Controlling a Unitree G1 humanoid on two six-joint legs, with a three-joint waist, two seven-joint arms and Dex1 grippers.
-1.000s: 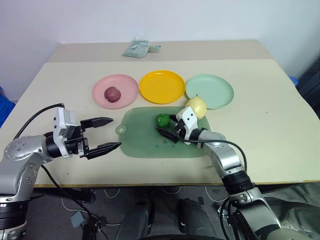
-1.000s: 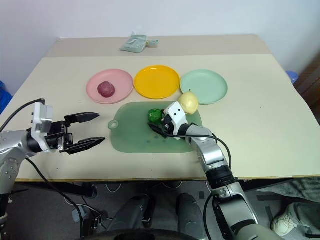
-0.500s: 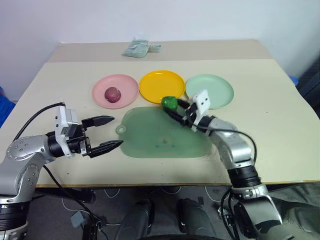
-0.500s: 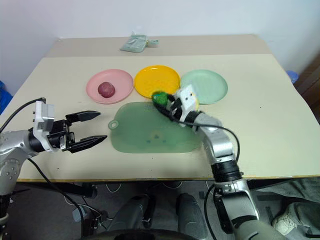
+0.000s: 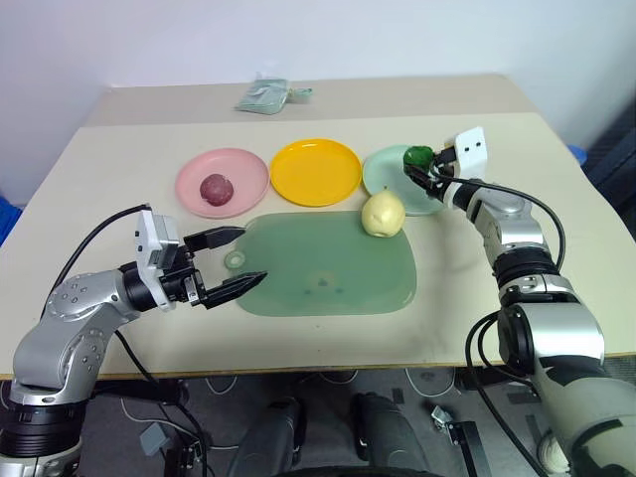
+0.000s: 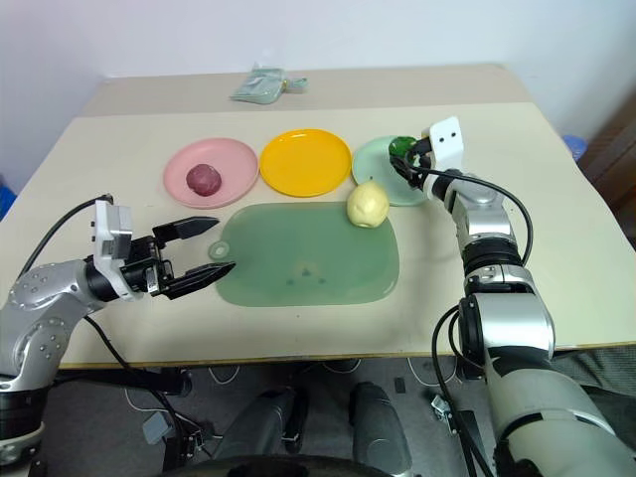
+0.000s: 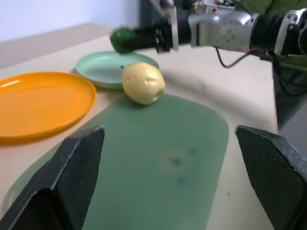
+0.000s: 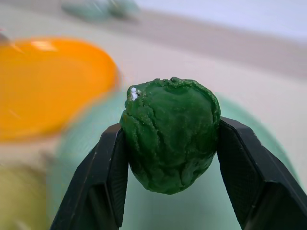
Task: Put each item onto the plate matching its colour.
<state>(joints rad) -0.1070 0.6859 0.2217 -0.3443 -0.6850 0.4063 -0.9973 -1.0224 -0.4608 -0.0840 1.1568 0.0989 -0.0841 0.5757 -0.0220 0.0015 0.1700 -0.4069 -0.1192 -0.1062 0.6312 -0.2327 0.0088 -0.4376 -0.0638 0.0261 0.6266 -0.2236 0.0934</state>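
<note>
My right gripper (image 5: 418, 165) is shut on the lumpy green pepper (image 8: 170, 129) and holds it just above the mint green plate (image 5: 386, 171). The pale yellow pear (image 5: 383, 213) stands at the far right edge of the sage green mat (image 5: 328, 273), beside the mint plate. The maroon ball (image 5: 216, 187) lies on the pink plate (image 5: 244, 169). Between those two plates sits the yellow plate (image 5: 316, 171), with nothing on it. My left gripper (image 5: 252, 256) is open at the mat's left end, holding nothing.
A small grey-green packet (image 5: 263, 95) lies at the table's far edge, behind the plates. The mat's tab with a hole (image 5: 236, 260) is right by the left fingers (image 5: 223, 237). Bare tabletop stretches to the right of the mint plate.
The right arm lifted the pepper off the mat and swung it right and away, over the mint green plate. The pear stayed. The left gripper stayed open, drifting slightly.
</note>
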